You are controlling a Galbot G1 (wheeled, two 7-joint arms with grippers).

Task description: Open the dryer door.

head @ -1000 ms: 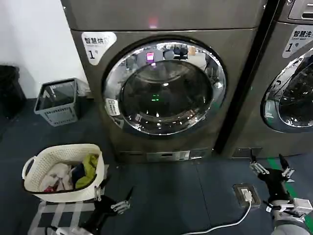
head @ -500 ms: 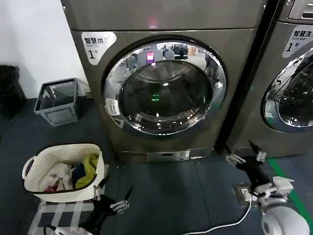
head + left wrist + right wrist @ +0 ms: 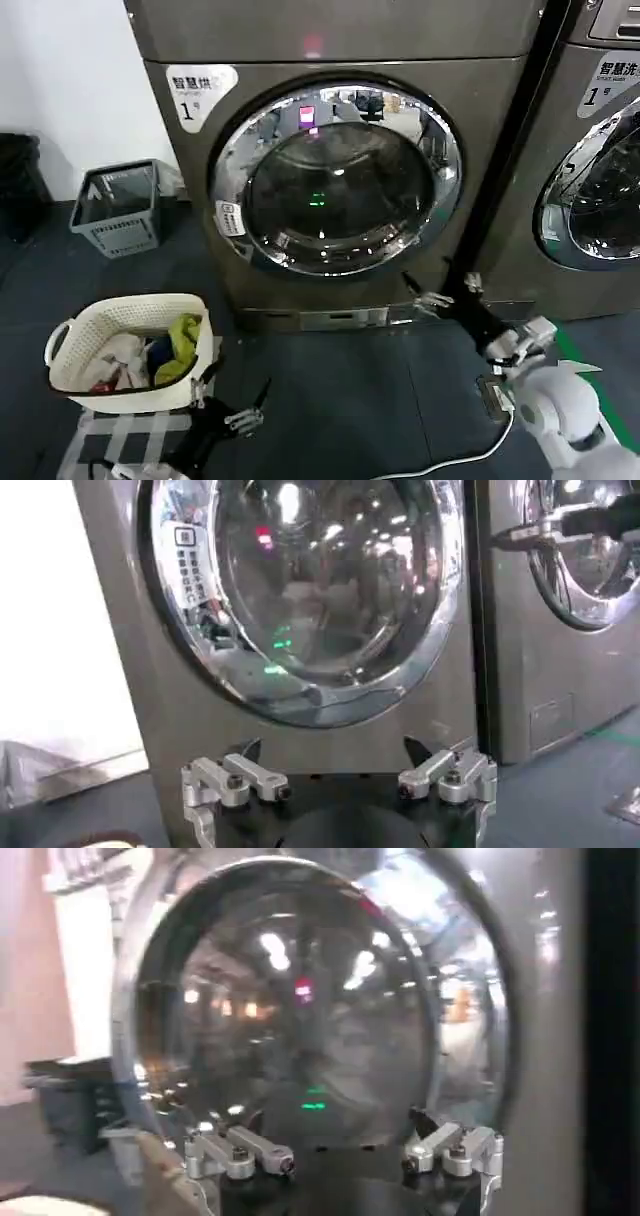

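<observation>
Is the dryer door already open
No, the dryer door sits shut, flush in the machine's front, with the open right gripper just below its rim.

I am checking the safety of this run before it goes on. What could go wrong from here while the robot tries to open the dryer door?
1. The right claw, open, sits low beside the dryer door; it could slip off the smooth chrome rim.
2. A second chrome-rimmed door stands close on the right; a swinging arm might strike it.
3. A white cable lies on the floor under the right arm and could snag.
The left claw waits open near the laundry basket.
</observation>
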